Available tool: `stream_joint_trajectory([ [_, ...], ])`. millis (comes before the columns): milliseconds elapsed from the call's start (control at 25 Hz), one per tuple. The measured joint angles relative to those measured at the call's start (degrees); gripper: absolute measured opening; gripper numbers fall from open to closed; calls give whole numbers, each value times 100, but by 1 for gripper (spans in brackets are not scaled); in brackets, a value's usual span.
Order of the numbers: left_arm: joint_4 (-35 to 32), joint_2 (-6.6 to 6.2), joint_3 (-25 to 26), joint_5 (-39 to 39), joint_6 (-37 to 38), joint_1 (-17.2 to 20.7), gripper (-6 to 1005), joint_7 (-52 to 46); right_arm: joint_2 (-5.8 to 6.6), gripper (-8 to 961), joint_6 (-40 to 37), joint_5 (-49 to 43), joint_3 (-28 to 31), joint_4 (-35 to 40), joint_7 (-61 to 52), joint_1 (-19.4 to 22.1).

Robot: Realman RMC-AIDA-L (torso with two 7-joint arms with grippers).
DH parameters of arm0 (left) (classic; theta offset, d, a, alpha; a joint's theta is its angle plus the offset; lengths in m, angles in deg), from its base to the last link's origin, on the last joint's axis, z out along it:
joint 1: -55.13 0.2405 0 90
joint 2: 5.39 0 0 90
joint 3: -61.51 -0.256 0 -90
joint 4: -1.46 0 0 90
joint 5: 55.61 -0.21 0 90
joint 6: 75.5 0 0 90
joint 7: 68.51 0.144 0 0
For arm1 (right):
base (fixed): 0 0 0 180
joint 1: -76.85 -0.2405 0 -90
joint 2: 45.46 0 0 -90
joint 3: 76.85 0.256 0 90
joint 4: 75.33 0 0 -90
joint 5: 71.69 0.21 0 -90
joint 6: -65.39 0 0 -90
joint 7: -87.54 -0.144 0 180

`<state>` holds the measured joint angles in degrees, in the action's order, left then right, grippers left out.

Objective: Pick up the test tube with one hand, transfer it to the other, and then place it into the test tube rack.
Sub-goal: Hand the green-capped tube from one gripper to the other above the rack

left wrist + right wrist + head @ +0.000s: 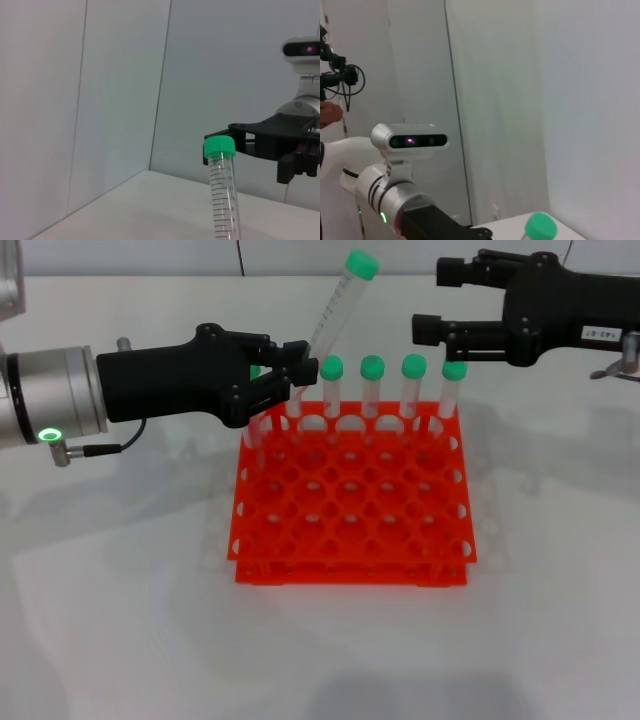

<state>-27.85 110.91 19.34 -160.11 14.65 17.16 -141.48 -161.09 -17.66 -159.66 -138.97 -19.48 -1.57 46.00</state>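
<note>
My left gripper (pixel 300 365), black and unlabelled, is shut on the lower end of the test tube (pixel 335 310). It holds the tube tilted above the back left corner of the orange-red rack (pixel 350 530), green cap (pixel 360 264) up and to the right. My right gripper (pixel 428 302), black with a white label, is open just right of the tube, level with its upper half and not touching it. The left wrist view shows the tube (pixel 222 195) with the right gripper's fingers (pixel 260 132) behind it. The right wrist view shows the cap (pixel 540 226).
Several other green-capped tubes (pixel 372 390) stand upright in the rack's back row, directly under both grippers. The rack's front rows of holes are unfilled. White table (pixel 120 620) lies all around. A metal fitting (pixel 625 365) sits at the far right.
</note>
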Motion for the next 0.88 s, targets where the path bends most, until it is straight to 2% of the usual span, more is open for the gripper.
stream_joint_trajectory([
  [880, -47, 122, -143, 1, 13, -17, 185, 3, -16, 771, 189, 365, -488, -32, 0, -171],
])
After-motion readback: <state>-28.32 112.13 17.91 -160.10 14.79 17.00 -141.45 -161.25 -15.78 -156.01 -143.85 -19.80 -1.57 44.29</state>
